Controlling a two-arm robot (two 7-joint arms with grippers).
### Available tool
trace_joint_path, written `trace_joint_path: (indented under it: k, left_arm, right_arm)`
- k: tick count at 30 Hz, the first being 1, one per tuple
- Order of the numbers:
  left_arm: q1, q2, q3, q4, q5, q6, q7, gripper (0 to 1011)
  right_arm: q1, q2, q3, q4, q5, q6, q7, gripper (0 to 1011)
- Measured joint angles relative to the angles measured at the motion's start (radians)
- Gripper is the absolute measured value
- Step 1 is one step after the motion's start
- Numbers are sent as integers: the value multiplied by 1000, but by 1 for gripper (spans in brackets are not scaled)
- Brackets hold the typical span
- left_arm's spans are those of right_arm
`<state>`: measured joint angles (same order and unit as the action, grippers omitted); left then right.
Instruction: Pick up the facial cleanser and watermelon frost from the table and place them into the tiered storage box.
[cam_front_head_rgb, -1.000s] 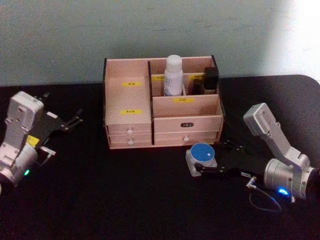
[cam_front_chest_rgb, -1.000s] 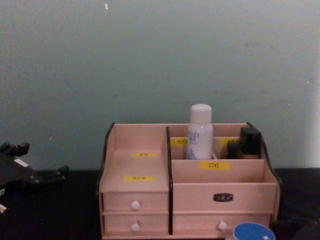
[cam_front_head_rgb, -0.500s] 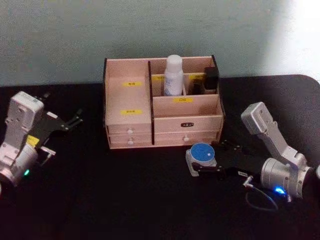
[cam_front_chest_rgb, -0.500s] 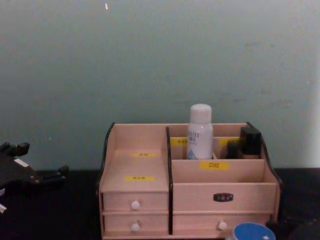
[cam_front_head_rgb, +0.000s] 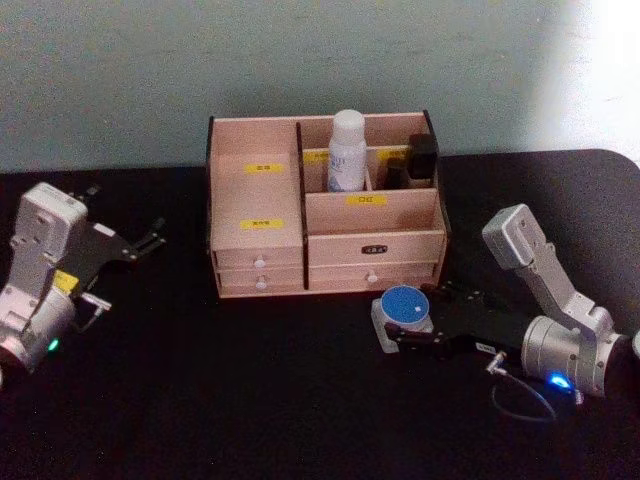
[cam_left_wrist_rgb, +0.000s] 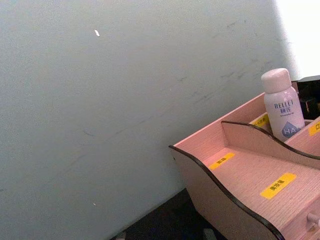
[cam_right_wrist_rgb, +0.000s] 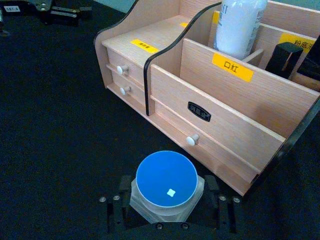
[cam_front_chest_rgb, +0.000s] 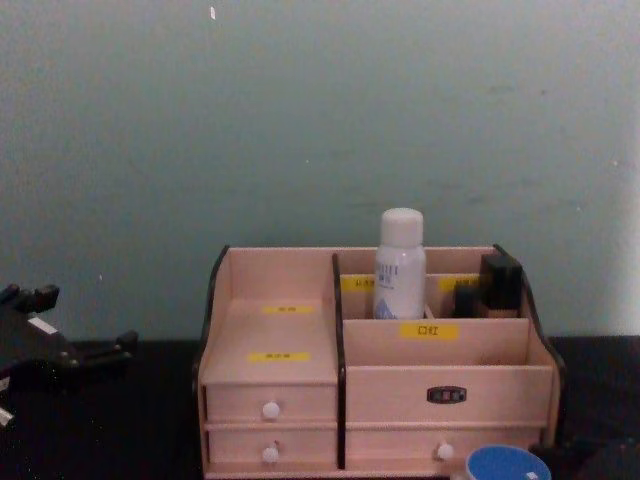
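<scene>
The tiered storage box (cam_front_head_rgb: 260, 255) held a white bottle (cam_front_head_rgb: 346, 150) upright in a rear compartment. The right end effector (cam_right_wrist_rgb: 167, 207) was closing around a blue-lidded jar (cam_right_wrist_rgb: 166, 180) on the counter (cam_front_head_rgb: 250, 400); the left end effector (cam_front_head_rgb: 150, 238) idled, fingers apart.

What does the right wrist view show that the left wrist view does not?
Right wrist view, not the left: the blue-lidded jar in front of the box, the right gripper around it, the dark plate on the box's front, the parked left gripper far off. Left wrist view, not the right: the cap of the white bottle and a wide stretch of pale wall. Both: the tiered storage box with yellow labels and that bottle standing in it.
</scene>
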<state>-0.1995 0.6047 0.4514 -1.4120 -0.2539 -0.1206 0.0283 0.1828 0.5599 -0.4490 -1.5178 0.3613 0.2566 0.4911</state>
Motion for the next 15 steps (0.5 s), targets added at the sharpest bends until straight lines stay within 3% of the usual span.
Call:
trace_joint_path:
  k: [8, 15]
  left_arm:
    - [0, 0, 0, 0, 0, 0, 0, 1001]
    - [0, 0, 0, 0, 0, 0, 0, 1001]
  right_arm:
    - [0, 0, 1, 0, 0, 0, 1, 737]
    - [0, 0, 1, -1, 0, 0, 1, 712]
